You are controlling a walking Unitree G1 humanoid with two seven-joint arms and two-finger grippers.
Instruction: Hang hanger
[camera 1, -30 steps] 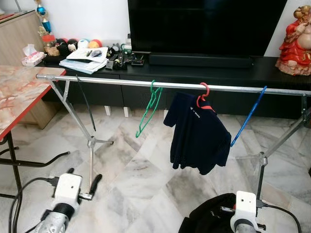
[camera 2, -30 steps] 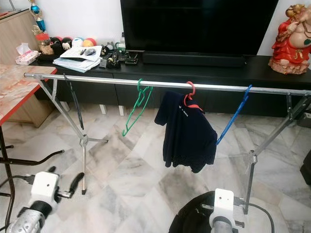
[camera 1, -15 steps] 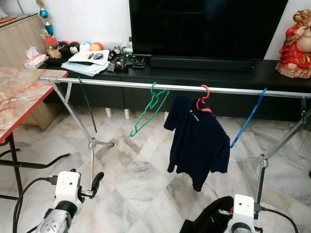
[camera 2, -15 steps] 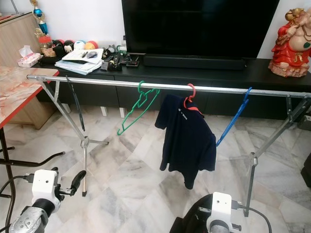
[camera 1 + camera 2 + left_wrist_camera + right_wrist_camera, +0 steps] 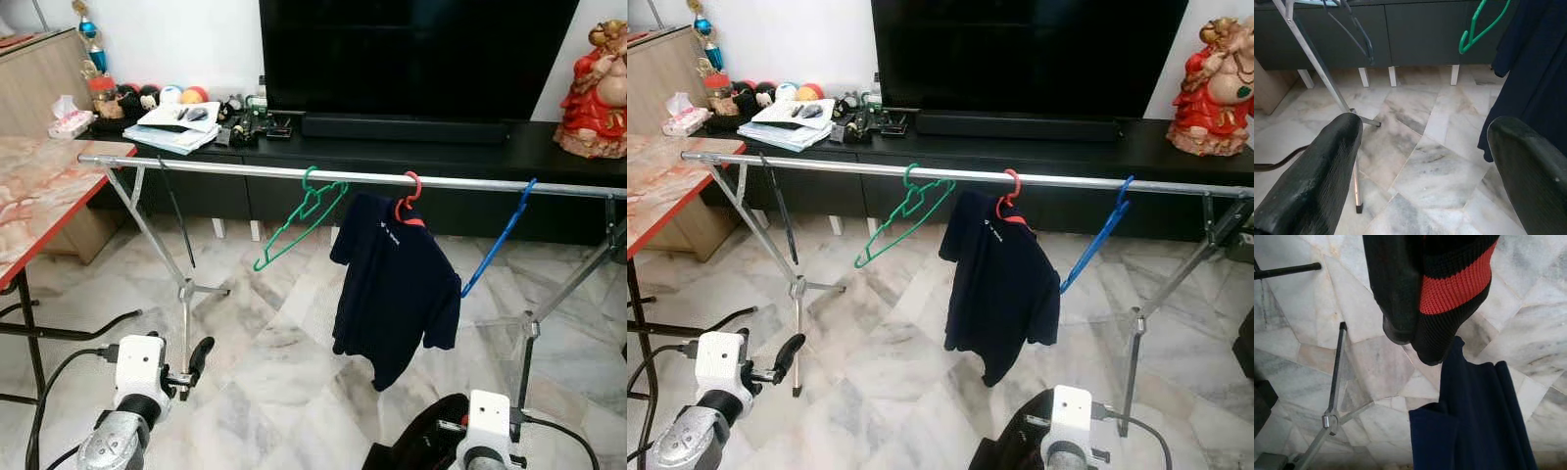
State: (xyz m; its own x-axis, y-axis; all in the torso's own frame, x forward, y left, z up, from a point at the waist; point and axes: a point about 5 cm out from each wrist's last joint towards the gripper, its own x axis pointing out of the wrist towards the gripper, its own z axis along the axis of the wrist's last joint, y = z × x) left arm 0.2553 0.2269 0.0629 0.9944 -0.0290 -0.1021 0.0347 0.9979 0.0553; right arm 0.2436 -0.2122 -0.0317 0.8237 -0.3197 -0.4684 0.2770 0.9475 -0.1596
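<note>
The left gripper (image 5: 1425,161) hangs low over the marble floor (image 5: 284,362) with its fingers (image 5: 1317,176) spread apart and nothing between them. The right gripper (image 5: 1415,328) is also low — its fingers are wrapped in a black cloth (image 5: 421,446) with a red stripe, and I cannot tell how they stand. Ahead, a steel rail (image 5: 245,171) carries a black hanger (image 5: 176,211), a tilted green hanger (image 5: 299,220), a red hanger (image 5: 409,196) with a navy shirt (image 5: 397,284), and a blue hanger (image 5: 498,240) — all hooked on. A table (image 5: 39,186) stands at the left.
</note>
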